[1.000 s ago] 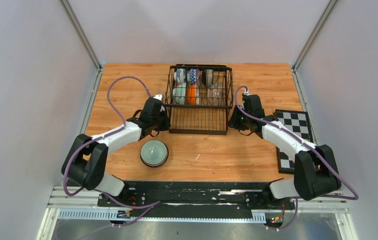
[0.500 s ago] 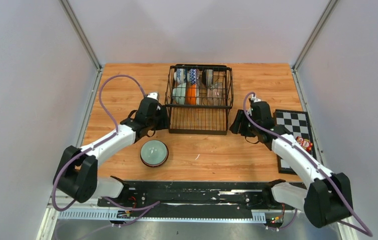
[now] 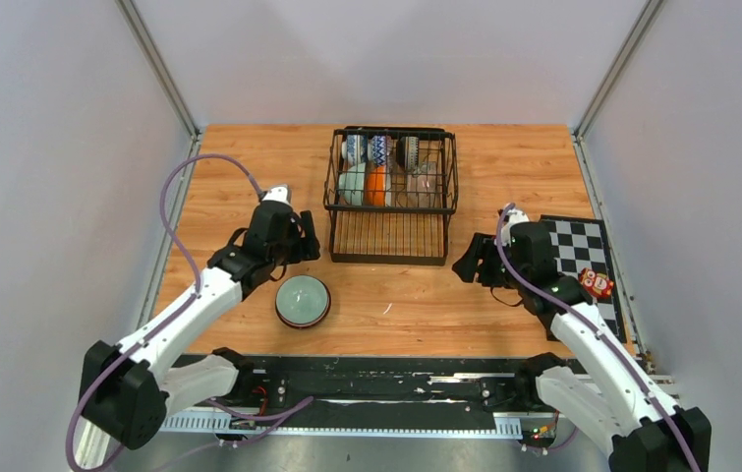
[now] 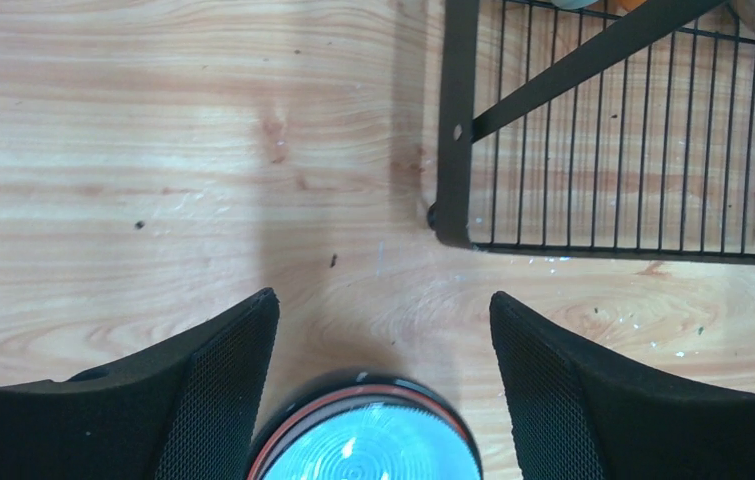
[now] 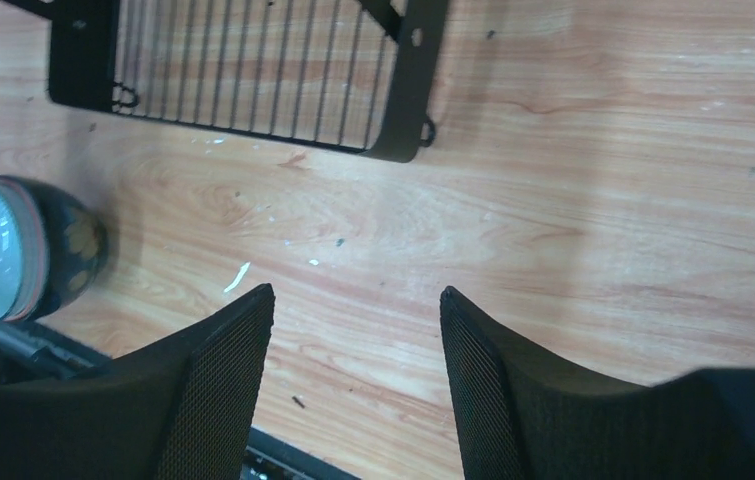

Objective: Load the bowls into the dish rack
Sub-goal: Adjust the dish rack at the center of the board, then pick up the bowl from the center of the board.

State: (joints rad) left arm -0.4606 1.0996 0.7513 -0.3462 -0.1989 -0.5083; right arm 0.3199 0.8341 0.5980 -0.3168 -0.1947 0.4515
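Observation:
The black wire dish rack [image 3: 391, 239] stands at the middle back of the table, with several bowls on edge in its far end, among them a pale green one [image 3: 352, 184] and an orange one [image 3: 376, 184]. A stack of nested bowls, dark outside and pale celadon inside, sits upright on the table in front of the rack's left corner. My left gripper [image 3: 296, 244] hangs open just beyond this stack [image 4: 363, 445], holding nothing, with the rack's corner [image 4: 453, 150] ahead. My right gripper [image 3: 467, 264] is open and empty off the rack's front right corner [image 5: 403, 90]; the stack [image 5: 13, 250] lies far to its left.
A black-and-white checkered board [image 3: 583, 246] lies at the right edge of the table, with a small red object [image 3: 598, 284] on it. Metal frame posts and grey walls close in the wooden table [image 3: 249, 167]. A black rail [image 3: 386, 374] runs along the near edge.
Both arms have drawn back from the rack's sides. Both grippers have opened wider. The bowls on the table and the rack have not moved.

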